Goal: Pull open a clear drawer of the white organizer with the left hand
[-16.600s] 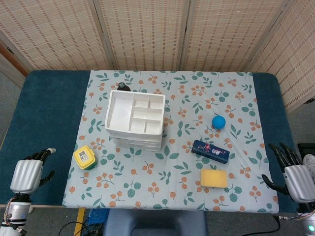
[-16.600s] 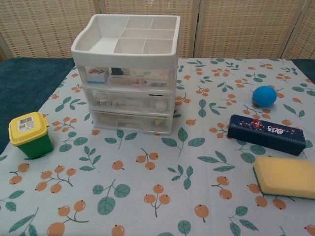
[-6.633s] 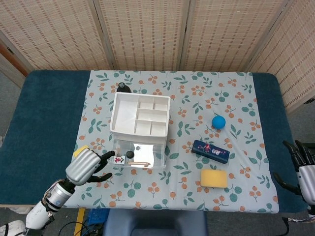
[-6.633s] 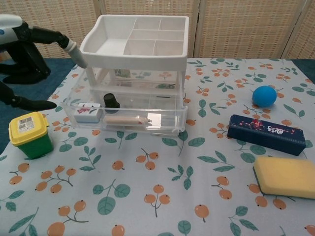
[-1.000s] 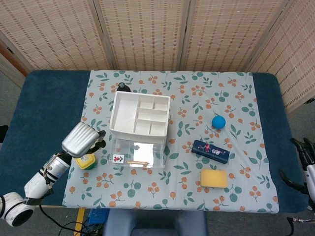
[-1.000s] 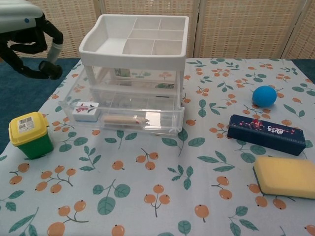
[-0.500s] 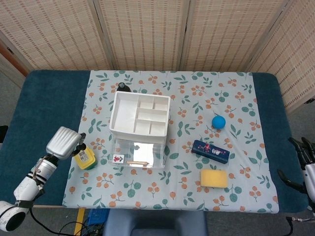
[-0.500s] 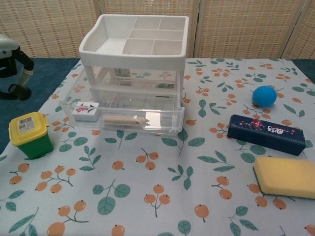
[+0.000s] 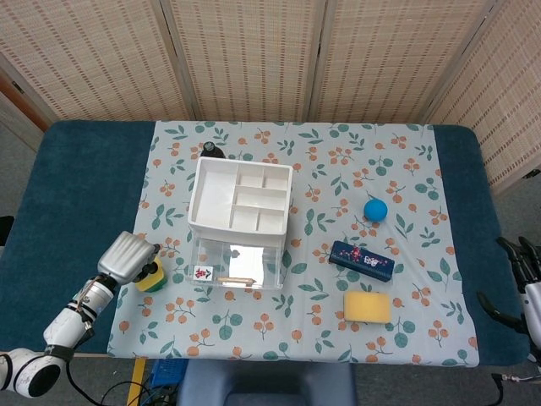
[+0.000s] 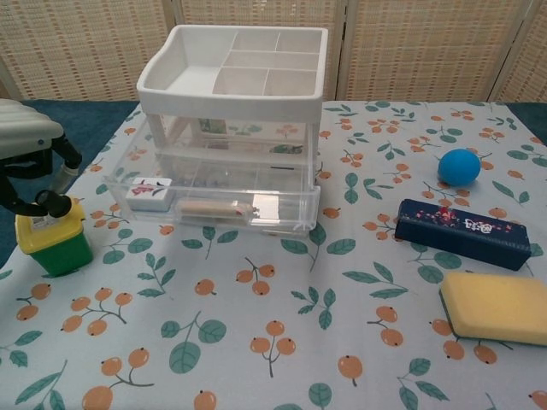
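Partly left hand (image 9: 128,255) over green tub (image 10: 53,246)

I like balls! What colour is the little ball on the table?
The ball is blue, plain with no pattern. It shows best in the chest view.

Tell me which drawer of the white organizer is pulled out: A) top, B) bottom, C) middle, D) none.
A: in the chest view the top clear drawer sticks out in front of the white organizer, showing a tile and a stick-like item inside.
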`<state>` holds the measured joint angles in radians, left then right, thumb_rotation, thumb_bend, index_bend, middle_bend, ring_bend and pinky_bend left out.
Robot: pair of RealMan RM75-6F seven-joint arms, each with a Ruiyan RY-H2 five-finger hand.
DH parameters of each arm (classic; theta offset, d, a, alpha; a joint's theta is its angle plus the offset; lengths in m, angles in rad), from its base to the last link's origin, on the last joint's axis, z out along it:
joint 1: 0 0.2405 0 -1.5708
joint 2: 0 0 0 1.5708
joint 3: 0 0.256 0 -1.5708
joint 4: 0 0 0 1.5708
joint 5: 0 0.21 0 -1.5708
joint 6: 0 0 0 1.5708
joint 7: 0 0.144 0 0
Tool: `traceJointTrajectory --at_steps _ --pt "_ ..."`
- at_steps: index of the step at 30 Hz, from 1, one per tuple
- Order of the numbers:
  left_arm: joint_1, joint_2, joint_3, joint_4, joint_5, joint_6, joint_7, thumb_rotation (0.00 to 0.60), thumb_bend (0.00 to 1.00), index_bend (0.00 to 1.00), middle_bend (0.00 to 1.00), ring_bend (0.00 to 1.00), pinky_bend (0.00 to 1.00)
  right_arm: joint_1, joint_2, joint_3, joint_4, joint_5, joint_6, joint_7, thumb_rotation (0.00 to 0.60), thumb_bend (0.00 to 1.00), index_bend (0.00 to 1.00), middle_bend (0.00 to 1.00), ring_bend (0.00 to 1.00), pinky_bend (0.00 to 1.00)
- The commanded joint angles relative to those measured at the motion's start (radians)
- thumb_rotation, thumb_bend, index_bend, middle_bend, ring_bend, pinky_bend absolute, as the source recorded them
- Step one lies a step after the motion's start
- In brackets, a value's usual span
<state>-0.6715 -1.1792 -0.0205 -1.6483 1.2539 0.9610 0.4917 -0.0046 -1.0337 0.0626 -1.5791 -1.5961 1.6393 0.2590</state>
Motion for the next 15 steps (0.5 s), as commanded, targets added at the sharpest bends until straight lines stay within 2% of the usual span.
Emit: traceJointTrajectory --at_steps 1,4,7,11,15 --pt "0.002 0.002 -0.003 -0.009 -0.012 0.002 0.007 0.600 0.21 0.49 0.93 1.00 1.00 -0.001 0.000 0.000 -0.001 0.000 0.001 -0.001 0.600 0.29 0.00 0.13 0.01 0.07" --pt "0.013 0.008 -0.005 -0.021 -0.019 0.023 0.016 0.600 0.21 0.38 0.93 1.00 1.00 0.000 0.000 -0.001 -0.001 -0.001 0.000 -0.001 0.600 0.29 0.00 0.13 0.01 0.07" --pt "0.027 0.022 -0.007 -0.037 -0.032 0.044 0.024 0.600 0.21 0.32 0.93 1.00 1.00 0.001 0.001 0.000 -0.001 -0.002 0.000 -0.001 0.600 0.29 0.00 0.13 0.01 0.07" --pt "0.067 0.045 -0.025 -0.072 -0.066 0.118 0.013 0.600 0.21 0.28 0.92 0.98 1.00 0.000 -0.001 0.000 0.003 0.001 0.001 0.003 0.600 0.29 0.00 0.13 0.01 0.07" --pt "0.139 0.052 -0.053 -0.104 -0.105 0.244 -0.027 0.600 0.21 0.28 0.87 0.91 1.00 0.002 -0.001 -0.003 0.006 0.010 -0.014 0.006 0.600 0.29 0.00 0.13 0.01 0.07"
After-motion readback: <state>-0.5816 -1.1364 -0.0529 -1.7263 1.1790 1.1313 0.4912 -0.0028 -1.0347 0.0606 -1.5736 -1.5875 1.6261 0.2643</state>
